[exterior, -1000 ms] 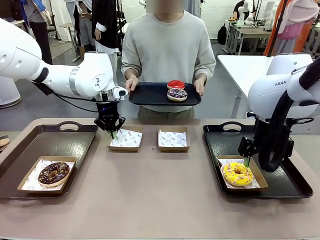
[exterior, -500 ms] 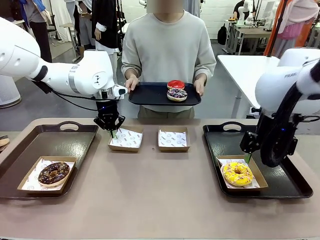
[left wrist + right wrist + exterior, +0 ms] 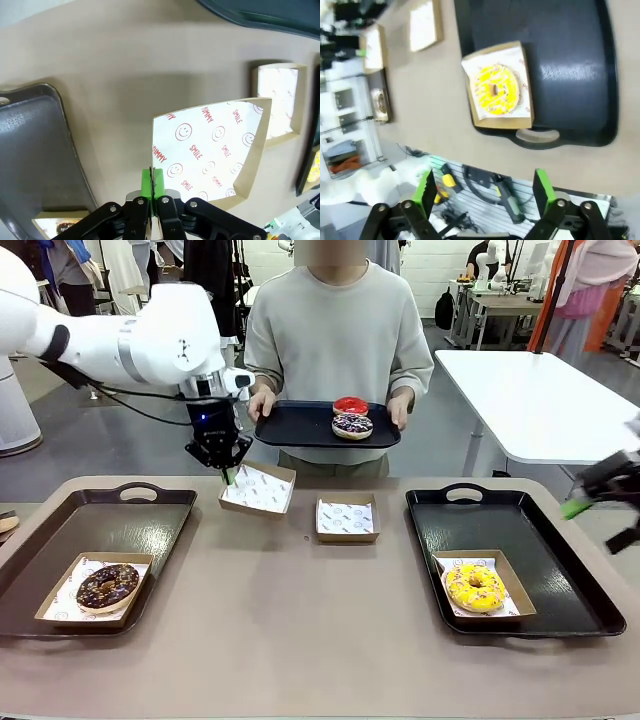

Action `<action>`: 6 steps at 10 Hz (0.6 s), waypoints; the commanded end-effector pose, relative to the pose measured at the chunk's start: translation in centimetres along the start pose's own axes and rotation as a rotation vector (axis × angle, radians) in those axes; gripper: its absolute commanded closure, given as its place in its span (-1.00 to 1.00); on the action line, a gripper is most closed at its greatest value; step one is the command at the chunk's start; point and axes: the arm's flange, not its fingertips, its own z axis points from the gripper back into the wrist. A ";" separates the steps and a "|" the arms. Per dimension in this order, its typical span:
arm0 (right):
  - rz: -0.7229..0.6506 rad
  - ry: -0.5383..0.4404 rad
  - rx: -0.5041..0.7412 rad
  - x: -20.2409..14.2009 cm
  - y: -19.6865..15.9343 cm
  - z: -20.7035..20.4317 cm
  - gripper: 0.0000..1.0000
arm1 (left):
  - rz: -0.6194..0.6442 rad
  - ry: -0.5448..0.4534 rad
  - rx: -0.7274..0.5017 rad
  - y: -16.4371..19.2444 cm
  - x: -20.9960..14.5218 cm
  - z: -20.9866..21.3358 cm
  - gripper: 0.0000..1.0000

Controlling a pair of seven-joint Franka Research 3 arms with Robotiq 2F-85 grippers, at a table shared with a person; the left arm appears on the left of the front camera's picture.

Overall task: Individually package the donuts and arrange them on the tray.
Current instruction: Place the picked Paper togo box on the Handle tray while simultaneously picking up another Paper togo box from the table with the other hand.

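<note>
Two donuts are already boxed nearest you: the chocolate sprinkled donut (image 3: 107, 586) sits in its cardboard box on the left tray (image 3: 60, 530), and the yellow donut (image 3: 475, 587) sits in its box on the right tray (image 3: 560, 570). Your right gripper (image 3: 485, 195) hangs off the table's right side, well apart from that tray, its green pads spread wide with nothing between them; leave it parked there, out of the way. Farther in, one empty paper-lined box (image 3: 345, 518) rests flat on the table (image 3: 320, 640) between the trays. Just beyond it your left gripper (image 3: 229, 474) has its fingers pinched fully together on the rim of a second empty box (image 3: 262, 488), near one corner, and holds it tilted and, as far as I can judge, clear of the table. That is a thin cardboard edge gripped off-centre, so the box will likely swing or sag. Move slowly, keep the wrist steady and turn the open face upward before you offer it. At the far side the person holds a black serving tray (image 3: 290, 430) carrying the glossy red donut (image 3: 351, 406) and the purple sprinkled donut (image 3: 352, 426), neither yet packaged. Bring the box up beside that tray's front edge, stop short of the person's hand (image 3: 262, 405), and wait until a donut rests fully inside before you carry it to a tray.
</note>
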 end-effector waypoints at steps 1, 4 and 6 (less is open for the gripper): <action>-0.002 -0.005 0.178 -0.5 -4.0 2.1 -1.00 | 0.004 0.020 0.016 -1.0 -0.1 1.4 1.00; 0.010 -0.007 0.327 -1.8 -9.5 3.8 -1.00 | 0.073 0.013 0.085 -3.1 0.5 4.6 1.00; 0.006 -0.041 0.383 -2.2 -12.6 4.2 -1.00 | 0.096 0.004 0.093 -3.8 0.8 6.0 1.00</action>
